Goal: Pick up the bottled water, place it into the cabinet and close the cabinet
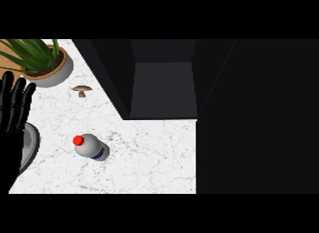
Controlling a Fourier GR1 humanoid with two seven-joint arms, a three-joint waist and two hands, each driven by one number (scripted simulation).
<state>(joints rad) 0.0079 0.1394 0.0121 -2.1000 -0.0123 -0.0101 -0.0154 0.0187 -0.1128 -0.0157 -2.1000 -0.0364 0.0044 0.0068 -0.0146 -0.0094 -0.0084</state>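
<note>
White marble counter (142, 154) carries a bottle (91, 147) with a red cap, standing near its middle. Behind it a dark cabinet (163, 86) stands open. At the counter's left edge the left hand (6, 123) rests, fingers straight, beside a potted plant (41, 61) and a mushroom (81, 90).

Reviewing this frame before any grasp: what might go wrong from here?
The bottled water seems to stand upright on the counter, so it might tip over when touched. The mushroom and potted plant stand beyond it, left of the open cabinet. Only the left hand shows, open at the left edge.
</note>
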